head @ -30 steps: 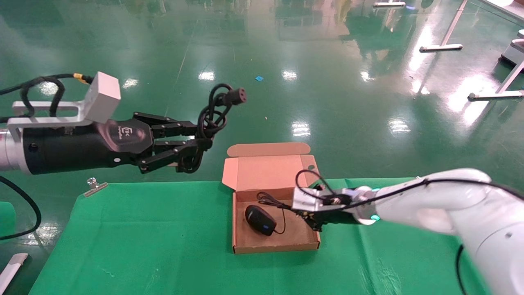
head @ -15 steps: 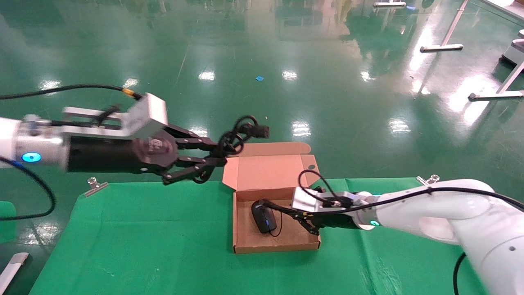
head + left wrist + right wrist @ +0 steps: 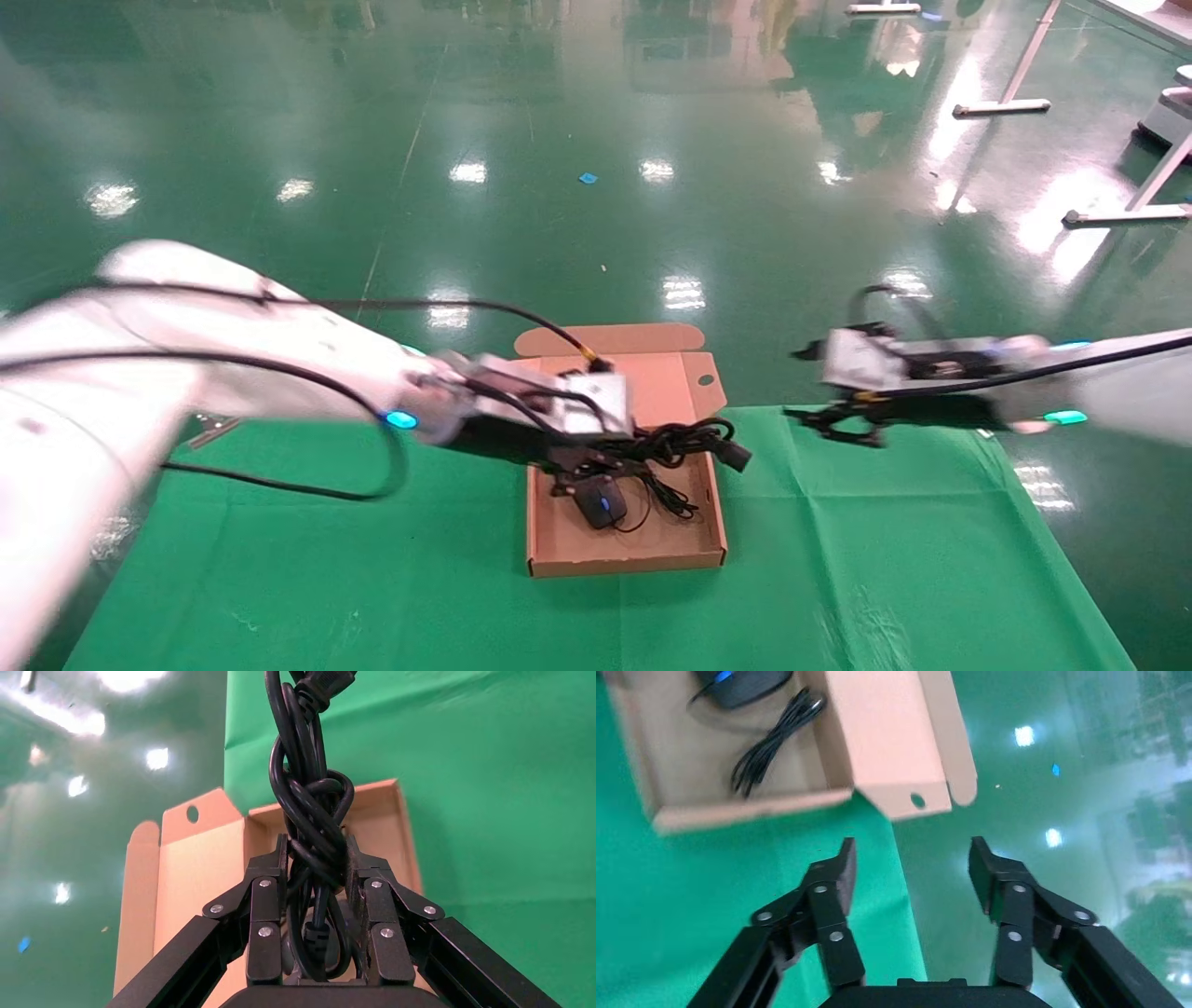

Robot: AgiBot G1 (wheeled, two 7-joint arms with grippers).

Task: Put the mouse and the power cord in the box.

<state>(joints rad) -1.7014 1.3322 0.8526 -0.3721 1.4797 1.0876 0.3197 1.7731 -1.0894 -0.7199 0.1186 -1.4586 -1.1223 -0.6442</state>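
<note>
my left hand clamps cord over box far edge | mouse lies in box | my right hand spread wide, holding nothing, above bench right of box

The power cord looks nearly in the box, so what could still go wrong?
1. One end of the power cord juts over the box wall and might stay outside.
2. The left pincer grips the bundle tightly, so loops may snag on release.
3. It could shove the mouse.
</note>
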